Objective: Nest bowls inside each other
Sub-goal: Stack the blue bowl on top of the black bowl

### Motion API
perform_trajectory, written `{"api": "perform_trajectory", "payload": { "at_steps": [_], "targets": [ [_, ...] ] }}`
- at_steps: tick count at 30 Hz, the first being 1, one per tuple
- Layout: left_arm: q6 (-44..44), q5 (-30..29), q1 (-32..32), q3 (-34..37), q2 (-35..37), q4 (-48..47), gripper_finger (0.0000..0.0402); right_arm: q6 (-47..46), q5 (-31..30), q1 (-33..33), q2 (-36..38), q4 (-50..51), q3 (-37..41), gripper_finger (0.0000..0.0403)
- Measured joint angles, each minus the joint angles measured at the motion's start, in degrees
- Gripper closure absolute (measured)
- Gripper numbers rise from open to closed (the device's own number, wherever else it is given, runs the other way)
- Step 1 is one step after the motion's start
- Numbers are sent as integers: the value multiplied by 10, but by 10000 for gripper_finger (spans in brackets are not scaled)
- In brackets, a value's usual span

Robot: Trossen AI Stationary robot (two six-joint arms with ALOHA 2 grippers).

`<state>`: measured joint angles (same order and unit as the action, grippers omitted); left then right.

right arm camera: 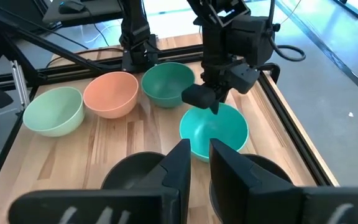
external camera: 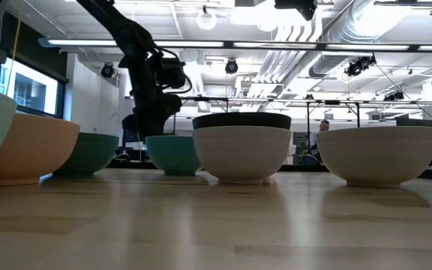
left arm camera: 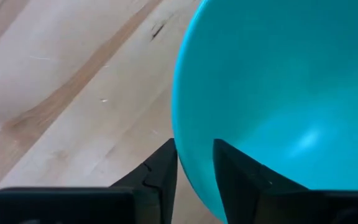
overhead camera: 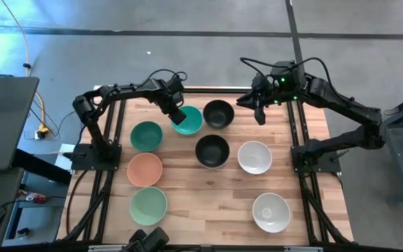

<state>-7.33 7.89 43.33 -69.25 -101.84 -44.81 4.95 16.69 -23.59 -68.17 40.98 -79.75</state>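
Now L gripper [left arm camera: 194, 163] jaws straddle teal bowl [left arm camera: 278, 93] rim; R gripper [right arm camera: 194, 165] narrow.

Eight bowls visible, all upright and separate on the table; teal bowl [overhead camera: 188, 120] and one black bowl [overhead camera: 218, 113] near the far edge; dark green bowl [overhead camera: 146, 136], second black bowl [overhead camera: 212, 150] and a white bowl [overhead camera: 255, 157] mid-table. Peach bowl [overhead camera: 145, 169] and mint bowl [overhead camera: 148, 205] along the left edge; second white bowl [overhead camera: 271, 211] near the front right corner.
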Motion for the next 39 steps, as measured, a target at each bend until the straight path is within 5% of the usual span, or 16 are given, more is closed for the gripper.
{"api": "perform_trajectory", "payload": {
  "at_steps": [10,25,39],
  "targets": [
    [0,-13,2,-6,5,-6,395,3,0,0,0,4,0,350],
    [9,0,-10,-129,5,-81,398,31,0,-4,0,11,0,350],
    [-19,9,-102,-211,5,-113,398,91,4,-20,32,-15,0,350]
  ]
}}
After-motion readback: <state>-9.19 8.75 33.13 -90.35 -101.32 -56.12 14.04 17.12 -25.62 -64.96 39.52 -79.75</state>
